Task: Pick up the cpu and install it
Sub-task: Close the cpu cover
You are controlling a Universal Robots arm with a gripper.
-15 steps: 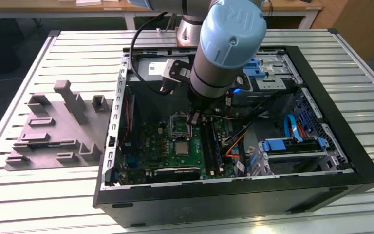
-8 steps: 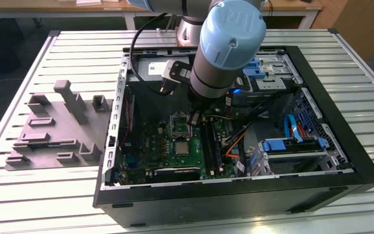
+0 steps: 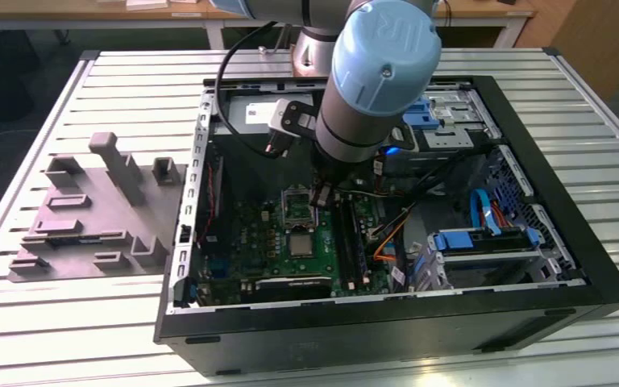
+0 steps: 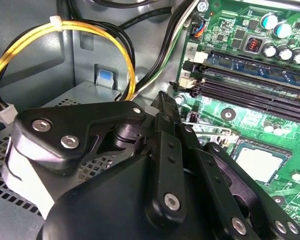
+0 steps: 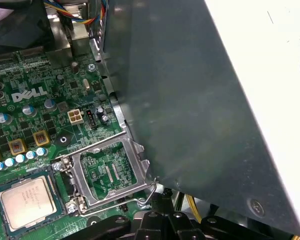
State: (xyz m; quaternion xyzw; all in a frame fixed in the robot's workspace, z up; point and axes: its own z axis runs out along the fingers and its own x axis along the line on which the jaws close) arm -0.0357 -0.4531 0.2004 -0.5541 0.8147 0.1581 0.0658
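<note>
The cpu (image 5: pixel 27 200), a small silvery square chip, lies flat in the socket of the green motherboard (image 5: pixel 40 100); I also see the cpu (image 4: pixel 260 162) past the black finger links and the cpu (image 3: pixel 302 243) in the open case. The socket's metal load plate (image 5: pixel 107 172) stands swung open beside it. Its wire lever (image 5: pixel 146 196) ends close to my gripper (image 5: pixel 162 220). My gripper (image 4: pixel 164 102) is shut, fingers pressed together, with nothing visible between them. In the exterior view my gripper (image 3: pixel 324 193) hangs just above the load plate, apart from the cpu.
The grey power supply box (image 5: pixel 190 100) rises right beside the socket. Yellow and black cables (image 4: pixel 65 30) loop near the gripper. Memory slots (image 4: pixel 250 85) run alongside. A grey plastic tray (image 3: pixel 84 218) lies at the exterior view's left of the case, and a blue-trimmed drive cage (image 3: pixel 482 242) at its right.
</note>
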